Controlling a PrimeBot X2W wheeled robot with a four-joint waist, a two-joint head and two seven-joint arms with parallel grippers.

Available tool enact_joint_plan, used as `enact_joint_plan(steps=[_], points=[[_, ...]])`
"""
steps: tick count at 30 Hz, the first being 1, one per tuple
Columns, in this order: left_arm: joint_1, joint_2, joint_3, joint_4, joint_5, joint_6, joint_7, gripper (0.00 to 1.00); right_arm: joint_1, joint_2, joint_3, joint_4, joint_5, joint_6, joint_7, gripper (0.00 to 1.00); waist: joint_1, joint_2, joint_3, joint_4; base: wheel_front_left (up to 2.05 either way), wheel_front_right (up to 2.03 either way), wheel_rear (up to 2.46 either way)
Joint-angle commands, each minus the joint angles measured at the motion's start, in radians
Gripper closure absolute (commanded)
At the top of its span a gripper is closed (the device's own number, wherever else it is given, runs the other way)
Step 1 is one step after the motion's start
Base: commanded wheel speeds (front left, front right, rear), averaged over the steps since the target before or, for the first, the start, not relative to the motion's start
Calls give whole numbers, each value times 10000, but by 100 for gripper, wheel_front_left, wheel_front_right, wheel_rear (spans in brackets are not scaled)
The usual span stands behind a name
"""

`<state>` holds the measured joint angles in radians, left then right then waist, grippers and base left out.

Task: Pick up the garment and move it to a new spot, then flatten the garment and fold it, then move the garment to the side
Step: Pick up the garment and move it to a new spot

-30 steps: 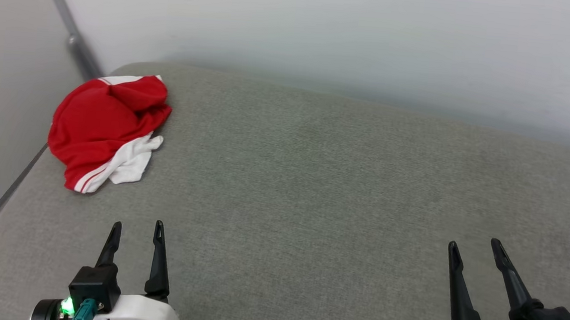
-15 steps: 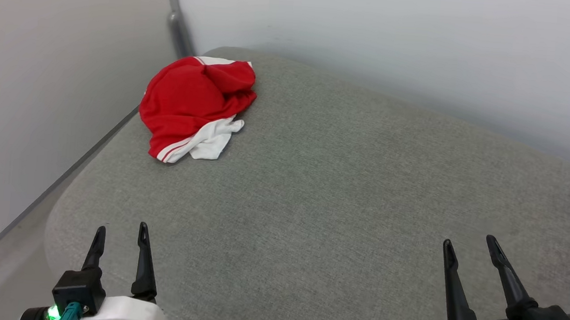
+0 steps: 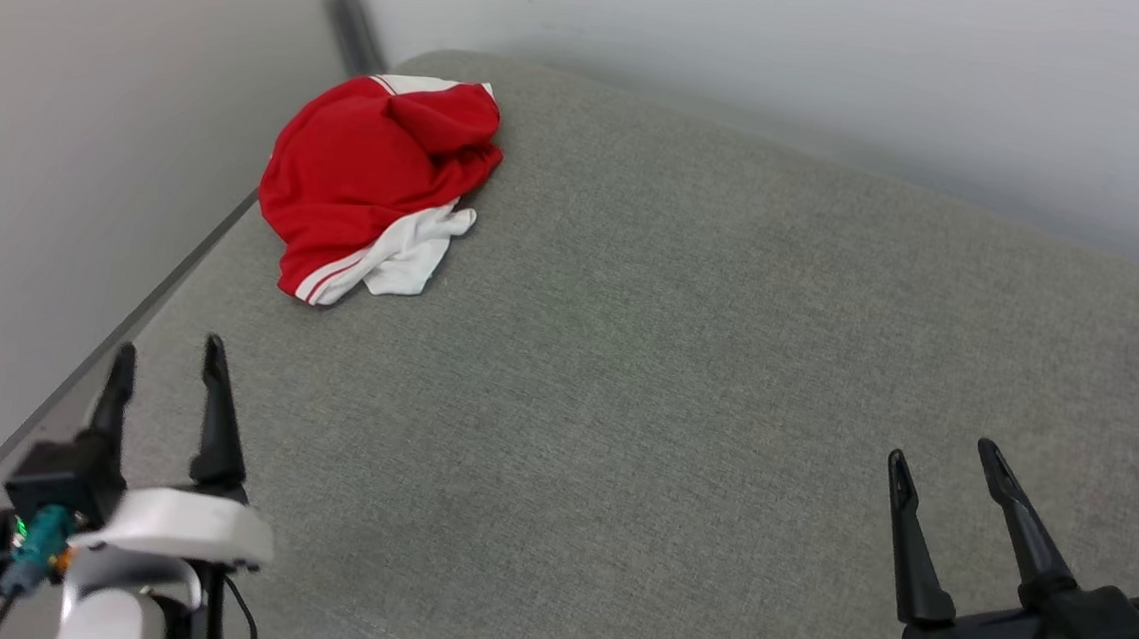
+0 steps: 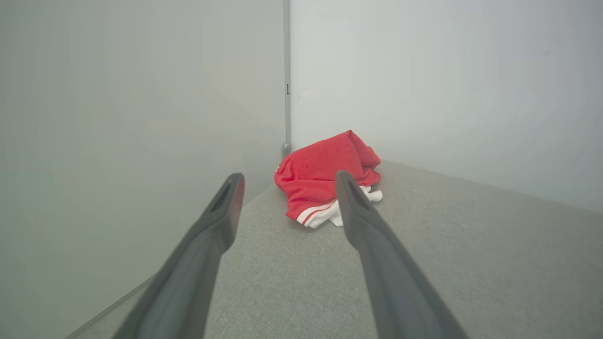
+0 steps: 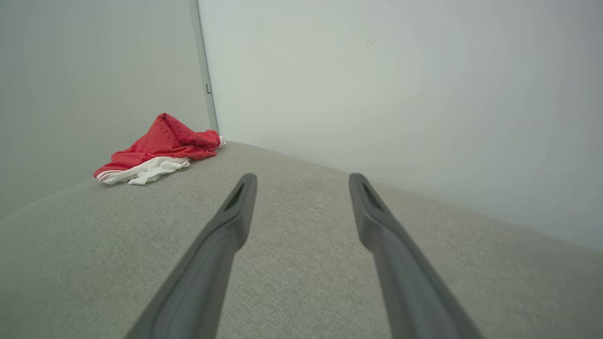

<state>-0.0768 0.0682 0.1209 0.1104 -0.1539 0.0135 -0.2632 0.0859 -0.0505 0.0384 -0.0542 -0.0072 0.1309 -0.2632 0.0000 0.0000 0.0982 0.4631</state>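
One garment point(image 3: 369, 175), a crumpled red heap with white trim, lies at the far left corner of the grey upholstered surface point(image 3: 688, 348). Two grippers: the left gripper point(image 3: 171, 347) at the left edge and the right gripper point(image 3: 941, 451) at the near right. Both have fingers spread wide, hold nothing, and are well apart from the garment.

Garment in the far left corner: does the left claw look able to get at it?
Probably yes: the left claw is open, aimed at the garment, with bare cushion between them.
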Motion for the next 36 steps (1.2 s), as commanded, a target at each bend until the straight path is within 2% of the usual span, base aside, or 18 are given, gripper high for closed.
enact_joint_plan(steps=[1,7,13,15,17,21,25,27,30,36], points=[[-730,195,325,140,-88,-242,-26,0,-270,6,-84,-95,-209,-3,-25,0,0,0,498,-309,0,0,0],[-3070,1030,1213,732,-232,-765,-25,0,-928,5,-299,-445,-855,-3,-25,0,0,0,1836,-856,0,0,0],[-5473,1991,1925,1665,-860,-1121,-25,0,-1665,-235,-592,-1074,-1299,-3,-23,0,0,0,3363,-1204,0,0,0],[-6233,2522,1952,2233,-960,-1260,-25,0,-1867,-328,-683,-1305,-1381,-3,-23,0,0,0,3790,-1258,0,0,0],[-6585,2658,1921,2514,-1073,-1292,-25,0,-1953,-384,-716,-1403,-1401,-3,-25,0,0,0,3965,-1275,0,0,0],[-7745,3583,1560,3836,-1390,-1398,224,0,-2224,-606,-802,-1766,-1504,-3,-23,0,0,0,4578,-1358,0,0,0],[-8572,4395,589,4842,-2325,-1427,1484,0,-2404,-745,-894,-2149,-1606,-3,-23,0,0,0,5022,-1511,0,0,0],[-8784,4701,-111,5098,-3397,-1422,2673,0,-2460,-796,-891,-2352,-1662,-3,-25,0,0,0,5187,-1607,0,0,0],[-9010,5519,-926,5025,-4767,-1423,4057,0,-2521,-887,-859,-2623,-1713,-3,-25,0,0,0,5426,-1715,0,0,0],[-8922,6616,-2490,4461,-7362,-1427,7102,0,-2599,-1041,-747,-3006,-1858,-3,-25,0,0,0,5805,-1905,0,0,0]])
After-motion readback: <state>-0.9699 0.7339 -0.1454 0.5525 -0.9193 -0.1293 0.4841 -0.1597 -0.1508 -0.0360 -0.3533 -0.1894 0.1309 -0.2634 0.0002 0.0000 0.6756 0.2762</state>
